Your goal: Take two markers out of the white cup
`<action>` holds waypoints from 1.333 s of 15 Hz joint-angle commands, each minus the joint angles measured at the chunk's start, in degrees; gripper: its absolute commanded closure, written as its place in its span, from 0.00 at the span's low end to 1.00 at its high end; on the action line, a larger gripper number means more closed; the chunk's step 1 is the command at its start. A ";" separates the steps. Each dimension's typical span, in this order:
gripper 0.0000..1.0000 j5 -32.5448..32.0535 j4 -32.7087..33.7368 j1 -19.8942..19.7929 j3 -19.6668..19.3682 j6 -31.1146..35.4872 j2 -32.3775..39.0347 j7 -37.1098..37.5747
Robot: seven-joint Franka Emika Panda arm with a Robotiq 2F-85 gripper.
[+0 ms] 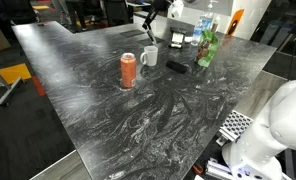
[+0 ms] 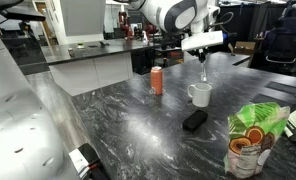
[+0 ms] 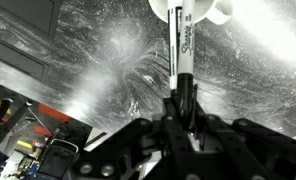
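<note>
Clamping two markers upright between its fingers, the end effector is hanging straight above the white cup. I am reading "Sharpie" on one barrel in the wrist view. The markers' far ends are pointing at the cup's mouth, and I cannot tell whether they are clear of the rim. The cup is sitting on the desk. An orange can is standing just beside the cup, and a black block is lying near it. A green snack bag is standing past the block, further from the cup.
</note>
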 commanded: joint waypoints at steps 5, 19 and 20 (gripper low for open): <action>0.96 -2.53 -0.99 5.75 0.96 -15.70 -5.45 3.64; 0.52 -2.22 0.11 3.27 0.72 -30.13 7.65 13.32; 0.44 -3.16 0.43 3.19 0.90 -29.75 7.71 14.02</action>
